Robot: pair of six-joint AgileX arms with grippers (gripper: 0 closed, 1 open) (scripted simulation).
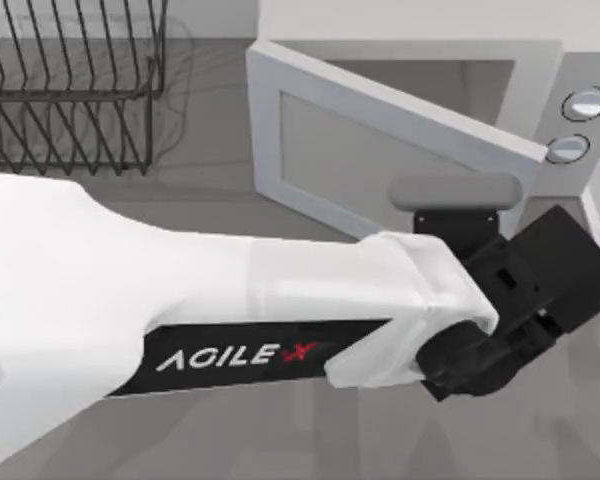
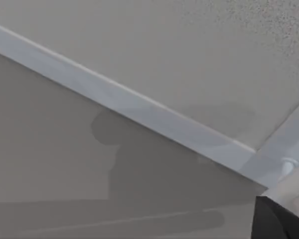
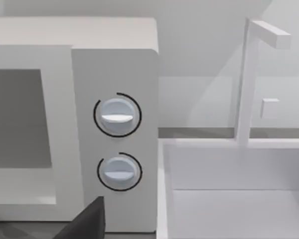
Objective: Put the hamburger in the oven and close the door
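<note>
The step in hand looks like the closing of the door: the white flat side-hinged door (image 1: 400, 150) with its greyish window panel stands partly open, swung out at a slant from the white boxy oven (image 1: 540, 70), whose two round silver knobs (image 1: 578, 125) sit on the grey side panel at the top view's right. My left arm reaches from the top view's left across the table, and its black two-finger left gripper (image 1: 460, 232) sits near the door's free edge — touching it or very nearly so; whether the fingers are spread or pinched I cannot tell, since the wrist and its camera cover them. The left wrist view looks closely onto the door's window panel and its pale frame. The small mottled hamburger cannot be made out; the door blocks most of the cavity, so I judge it is probably already inside. The next move, I judge, calls for a steady push on the door's free edge toward the oven front, following the hinge's arc until it shuts flush. My right arm is parked; its wrist view faces the knobs and a white sink (image 3: 229, 189) beside the oven. A black wire dish rack (image 1: 75, 90) stands at the top view's far left — well apart from the work.
</note>
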